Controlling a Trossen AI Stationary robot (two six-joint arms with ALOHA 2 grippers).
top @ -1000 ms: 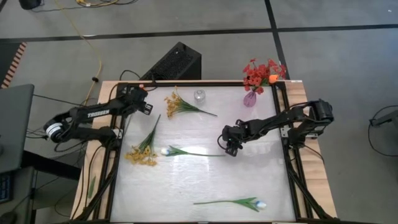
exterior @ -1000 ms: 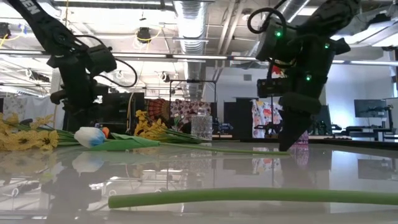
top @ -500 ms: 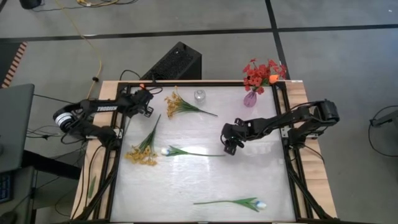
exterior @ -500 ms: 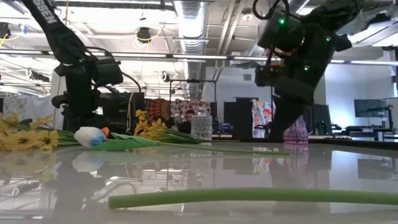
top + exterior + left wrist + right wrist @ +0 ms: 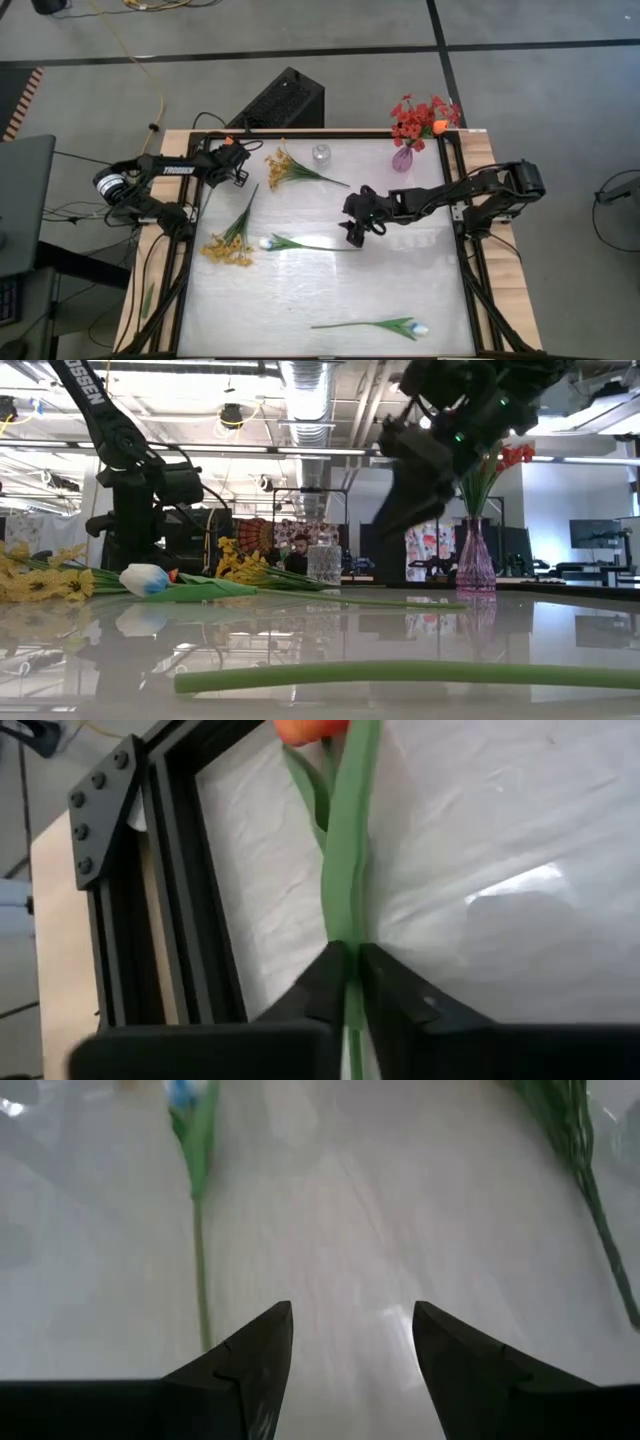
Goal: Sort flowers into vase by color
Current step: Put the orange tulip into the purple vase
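Purple vase (image 5: 402, 158) holds red flowers (image 5: 415, 118) and 1 orange bud (image 5: 438, 127).

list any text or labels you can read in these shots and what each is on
"TROSSEN": white letters on the left arm's forearm link, seen from above.
"OSSEN": the visible end of the same brand name on the left arm in the low view.
No other text is readable on the vase, flowers or table; the background room signs are too small.

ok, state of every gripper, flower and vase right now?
left gripper: jaws shut on orange tulip stem
right gripper: jaws open, empty, above table
pink vase: upright, holding red flowers
clear vase: upright, empty
white tulips: lying flat
yellow sprays: lying flat
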